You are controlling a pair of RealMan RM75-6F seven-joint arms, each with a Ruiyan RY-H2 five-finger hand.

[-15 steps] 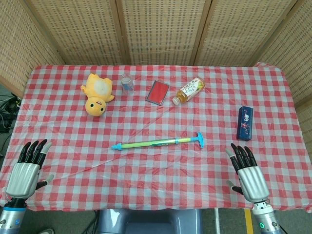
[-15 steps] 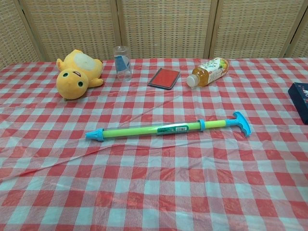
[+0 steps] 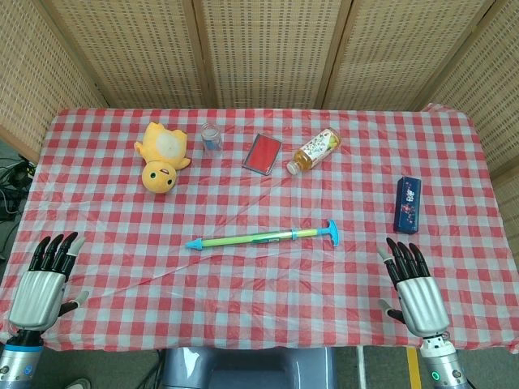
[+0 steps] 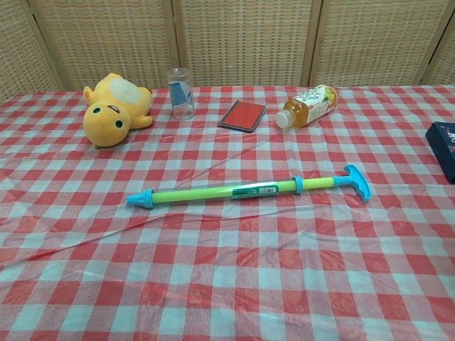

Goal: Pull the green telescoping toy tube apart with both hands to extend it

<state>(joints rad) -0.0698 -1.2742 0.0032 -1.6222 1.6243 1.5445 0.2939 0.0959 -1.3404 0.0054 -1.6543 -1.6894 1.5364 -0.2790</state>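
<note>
— What did the chest view lose at its edges?

— The dark blue box [image 4: 444,145] was cut off by the right edge, so only its left part showed. Neither hand appeared there at all (the head view alone had them).

— And the head view?

— The left hand [image 3: 39,283] and right hand [image 3: 417,293] had their forearms cropped by the bottom edge. The bottle [image 3: 315,150] label print was too small to read.
</note>
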